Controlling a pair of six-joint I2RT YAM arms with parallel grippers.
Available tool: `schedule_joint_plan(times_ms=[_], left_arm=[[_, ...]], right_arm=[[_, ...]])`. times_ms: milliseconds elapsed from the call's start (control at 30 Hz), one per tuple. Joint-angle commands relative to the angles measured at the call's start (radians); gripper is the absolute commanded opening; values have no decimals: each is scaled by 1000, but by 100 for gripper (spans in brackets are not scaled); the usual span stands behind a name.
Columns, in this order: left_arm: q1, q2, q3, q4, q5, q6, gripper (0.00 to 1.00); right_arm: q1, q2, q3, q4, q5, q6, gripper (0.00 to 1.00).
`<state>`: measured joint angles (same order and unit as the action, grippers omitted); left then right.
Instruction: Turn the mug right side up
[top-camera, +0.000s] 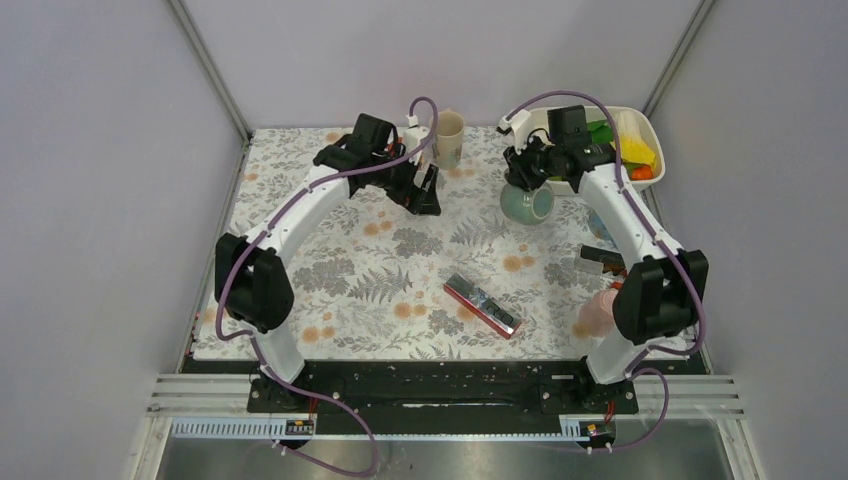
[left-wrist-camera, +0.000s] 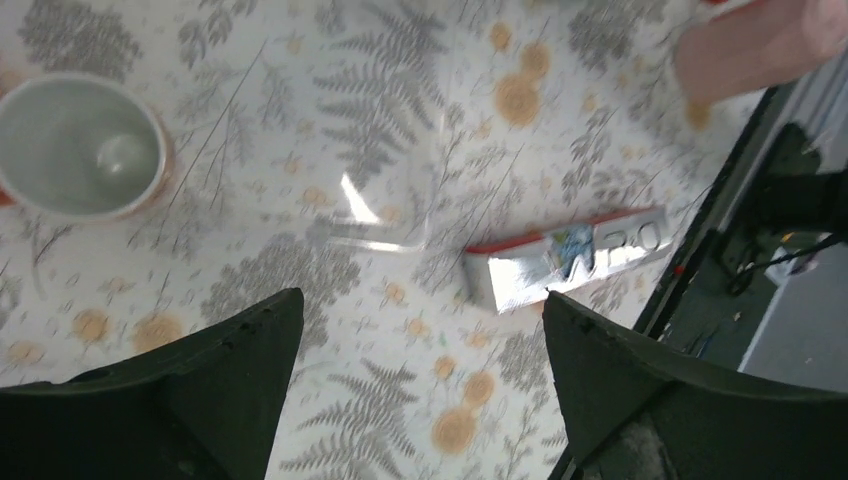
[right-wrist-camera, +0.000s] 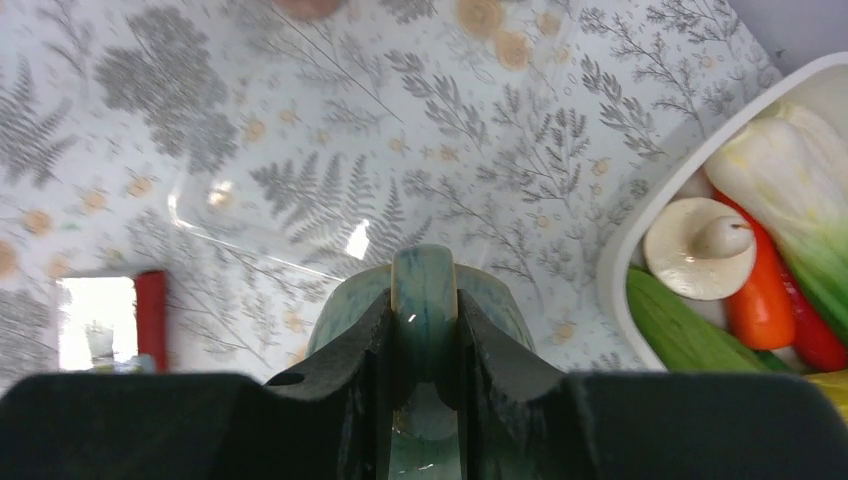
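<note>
The blue-green glazed mug is tipped on its side at the back right of the mat, mouth towards the lower right. My right gripper is shut on its handle, with the fingers pinching the loop from both sides. I cannot tell whether the mug touches the mat. In the left wrist view another cup's open mouth shows at the upper left. My left gripper is open and empty over the mat, left of the mug, jaws wide apart.
A cream mug stands upright at the back. A white bin of toy vegetables is at the back right. A red-and-silver snack bar, a pink cup and a clear plastic lid lie on the mat.
</note>
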<state>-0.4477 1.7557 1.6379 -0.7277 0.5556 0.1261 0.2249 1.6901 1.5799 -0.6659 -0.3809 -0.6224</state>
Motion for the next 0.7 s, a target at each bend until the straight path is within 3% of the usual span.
schedule_joint_plan(times_ms=[0,133,300,667], left_arm=[[3,56,36,225,220,-213,93],[-12,102,100,293,327,-248,99],[-47,125,153,280,399,-194,98],[-83,153,145,501,530,-391,92]], right_arm=[[7,-144,-83,226,-155,266,0],[7,-258,-195,455,-226,457,0],[7,-306,-226,581,-276,650,0],[10,-328,-251,703,-313,770,0]])
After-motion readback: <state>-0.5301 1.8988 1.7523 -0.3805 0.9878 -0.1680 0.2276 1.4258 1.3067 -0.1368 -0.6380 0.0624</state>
